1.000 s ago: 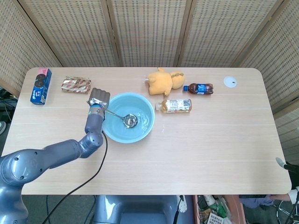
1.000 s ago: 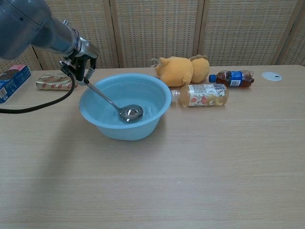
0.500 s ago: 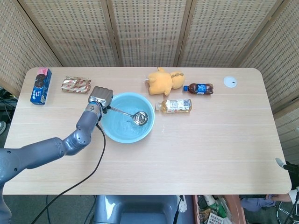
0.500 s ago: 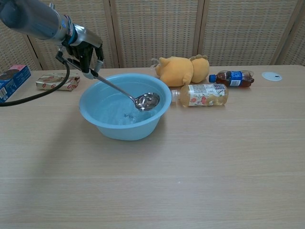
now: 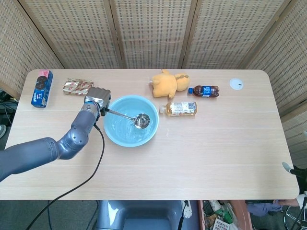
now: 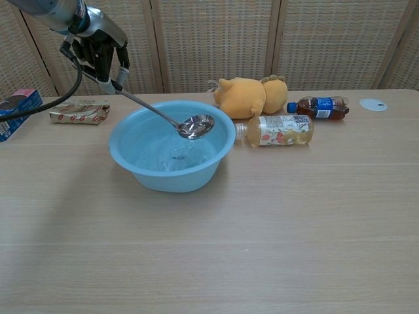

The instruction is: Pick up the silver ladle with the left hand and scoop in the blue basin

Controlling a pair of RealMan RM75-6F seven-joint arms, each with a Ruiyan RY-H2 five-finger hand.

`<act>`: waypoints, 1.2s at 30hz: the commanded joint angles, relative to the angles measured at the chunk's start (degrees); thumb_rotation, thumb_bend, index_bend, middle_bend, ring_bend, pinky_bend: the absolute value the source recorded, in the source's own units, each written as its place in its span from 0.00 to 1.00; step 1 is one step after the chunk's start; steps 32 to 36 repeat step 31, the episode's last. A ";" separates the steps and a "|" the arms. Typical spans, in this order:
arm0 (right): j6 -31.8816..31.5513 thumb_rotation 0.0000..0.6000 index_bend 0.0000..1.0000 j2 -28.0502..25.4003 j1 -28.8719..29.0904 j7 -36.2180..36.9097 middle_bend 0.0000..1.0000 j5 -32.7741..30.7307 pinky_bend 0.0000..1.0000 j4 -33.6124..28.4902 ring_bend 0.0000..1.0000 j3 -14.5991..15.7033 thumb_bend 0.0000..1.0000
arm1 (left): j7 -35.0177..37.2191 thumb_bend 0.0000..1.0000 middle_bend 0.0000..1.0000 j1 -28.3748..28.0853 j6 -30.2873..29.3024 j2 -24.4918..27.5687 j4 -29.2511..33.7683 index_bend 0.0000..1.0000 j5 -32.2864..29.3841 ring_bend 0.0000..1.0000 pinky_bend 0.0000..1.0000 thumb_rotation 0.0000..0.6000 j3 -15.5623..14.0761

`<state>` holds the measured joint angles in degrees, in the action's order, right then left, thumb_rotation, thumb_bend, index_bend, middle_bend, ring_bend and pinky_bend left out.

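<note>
My left hand (image 6: 98,55) grasps one ladle (image 6: 195,127) over one basin (image 6: 171,171), beside two bottles (image 6: 278,130) and one plush toy (image 6: 249,96).

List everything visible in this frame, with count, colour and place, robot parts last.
Basin: 1, light blue, table centre-left.
Ladle: 1, silver, bowl lifted above basin interior.
Plush toy: 1, yellow-orange, behind basin.
Tea bottle: 1, pale yellow, lying right of basin.
Cola bottle: 1, dark, blue label, lying beside plush.
Snack packet: 1, red-gold, far left.
Cookie box: 1, blue, left edge.
Disc: 1, white, far right.
Table: 1, light wood.
Left hand: 1, grey, holds ladle handle.
</note>
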<state>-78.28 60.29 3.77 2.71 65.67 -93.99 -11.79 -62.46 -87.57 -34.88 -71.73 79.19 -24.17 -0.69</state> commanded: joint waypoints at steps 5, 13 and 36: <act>0.06 1.00 0.00 0.03 0.04 -0.10 0.00 -0.28 0.00 0.01 0.00 -0.08 0.00 | -8.02 0.66 1.00 -6.95 -0.32 3.54 2.48 0.95 -15.00 0.99 1.00 1.00 -3.74; 0.24 1.00 0.00 0.13 0.13 -0.36 0.00 -0.56 0.00 0.16 0.00 -0.07 0.00 | -13.99 0.66 1.00 -8.44 -1.51 4.49 2.86 0.95 -22.30 0.99 1.00 1.00 -2.90; 0.46 1.00 0.00 0.21 0.25 -0.61 0.00 -1.13 0.00 0.31 0.00 -0.20 0.00 | -27.15 0.66 1.00 -5.08 -8.81 5.81 1.37 0.95 -30.15 0.99 1.00 1.00 7.08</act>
